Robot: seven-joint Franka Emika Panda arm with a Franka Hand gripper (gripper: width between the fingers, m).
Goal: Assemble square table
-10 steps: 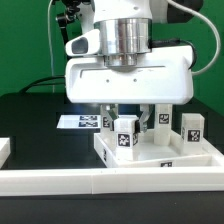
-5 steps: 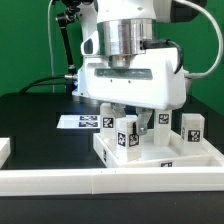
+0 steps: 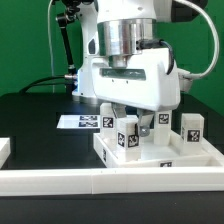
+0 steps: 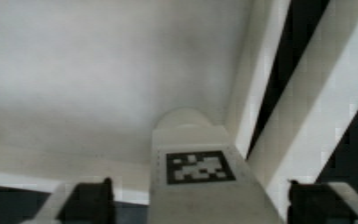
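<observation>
In the exterior view the gripper (image 3: 128, 112) hangs low over the square tabletop (image 3: 160, 158), which lies inside the white rail wall (image 3: 110, 181) with tagged legs (image 3: 126, 136) standing on it; the marker board (image 3: 80, 122) lies behind. The fingertips are visible there. The wrist view shows one tagged leg (image 4: 199, 160) between the fingers (image 4: 87, 200), which stand apart and clear of it.

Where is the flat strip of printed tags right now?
In the exterior view the marker board lies flat on the black table, left of center, behind the square table and partly hidden by a tagged leg.
</observation>
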